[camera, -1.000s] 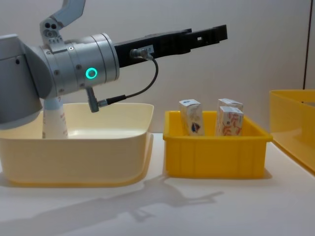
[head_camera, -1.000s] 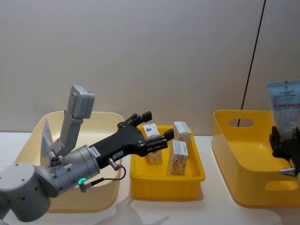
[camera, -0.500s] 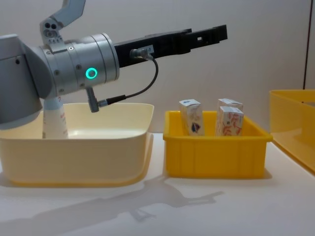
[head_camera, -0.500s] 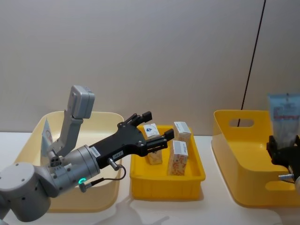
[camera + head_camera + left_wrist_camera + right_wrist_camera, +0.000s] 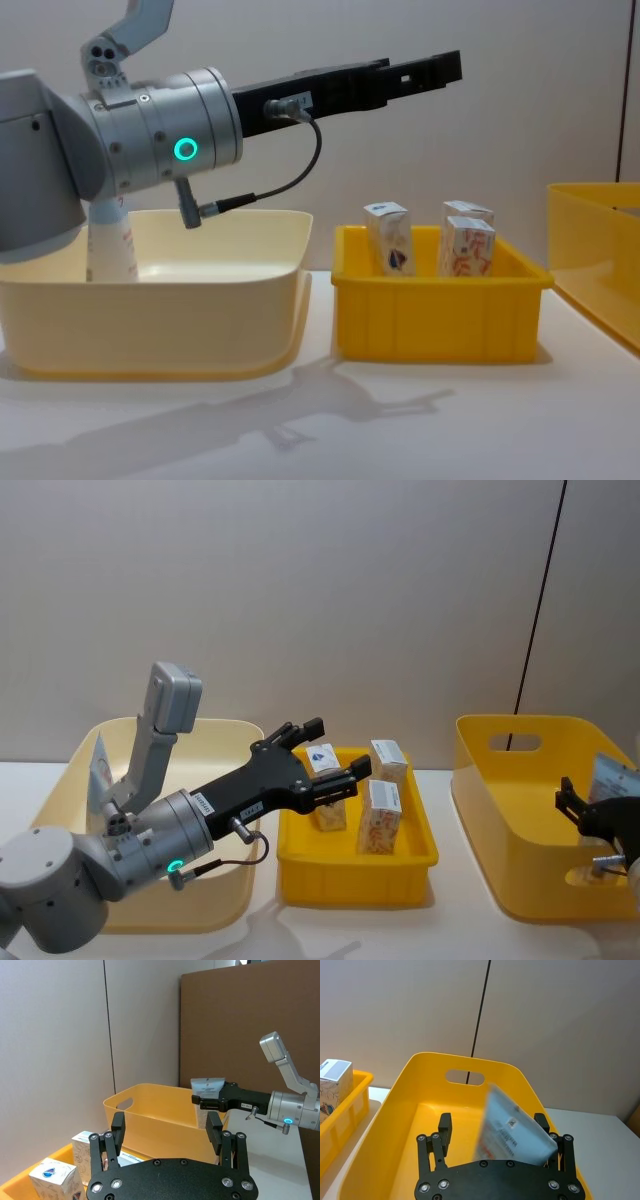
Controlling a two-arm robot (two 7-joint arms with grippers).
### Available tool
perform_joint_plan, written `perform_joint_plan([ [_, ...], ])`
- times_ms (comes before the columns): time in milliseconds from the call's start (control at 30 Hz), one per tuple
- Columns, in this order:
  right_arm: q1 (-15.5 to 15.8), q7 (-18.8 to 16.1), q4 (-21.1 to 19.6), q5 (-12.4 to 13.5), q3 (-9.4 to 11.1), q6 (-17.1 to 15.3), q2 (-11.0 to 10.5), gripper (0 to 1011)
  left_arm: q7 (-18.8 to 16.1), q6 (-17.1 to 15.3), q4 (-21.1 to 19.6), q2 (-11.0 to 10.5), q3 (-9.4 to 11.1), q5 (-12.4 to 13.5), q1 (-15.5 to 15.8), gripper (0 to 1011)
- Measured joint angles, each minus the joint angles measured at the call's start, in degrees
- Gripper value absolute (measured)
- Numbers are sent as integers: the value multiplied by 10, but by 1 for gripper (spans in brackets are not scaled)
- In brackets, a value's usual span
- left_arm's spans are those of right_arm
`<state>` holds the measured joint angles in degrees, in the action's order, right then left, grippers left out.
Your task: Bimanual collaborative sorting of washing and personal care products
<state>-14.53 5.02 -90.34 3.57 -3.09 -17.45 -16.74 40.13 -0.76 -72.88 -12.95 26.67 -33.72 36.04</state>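
Tube [image 5: 512, 1127] tilted between parted right jaws

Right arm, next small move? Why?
Probably raise the right gripper clear of the yellow bin: its fingers stand apart and the pale-blue tube tilts loose between them, over the bin's inside, so the release looks done.

**Inspector:** Where did the left side stand?

**Operator:** The left gripper [image 5: 338, 748] reached in from the left of the yellow tray [image 5: 355, 872]. It was stretched nearly level above the tray's left half, with a green ring lit at its wrist. Its fingers were spread wide and it was empty.

**Inspector:** And the right?

**Operator:** The right gripper [image 5: 492, 1121] sat well to the right of the tray, pointing forward. Its fingers were spread just as wide.
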Motion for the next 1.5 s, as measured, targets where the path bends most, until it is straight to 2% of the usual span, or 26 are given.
perform_joint_plan([
  [500,0,-2,0,0,1,3,2,1001,0,0,0,0,0,0,0,1002],
  [900,3,-11,-18,5,9,56,9,1001,0,0,0,0,0,0,0,1003],
  [1200,13,-39,-54,35,24,110,16,1001,0,0,0,0,0,0,0,1002],
  [1400,21,-61,-79,58,32,132,20,1001,-1,0,0,0,0,0,-1,1003],
  [1500,21,-62,-81,58,32,133,20,1001,-7,0,-3,-1,0,3,-4,1003],
])
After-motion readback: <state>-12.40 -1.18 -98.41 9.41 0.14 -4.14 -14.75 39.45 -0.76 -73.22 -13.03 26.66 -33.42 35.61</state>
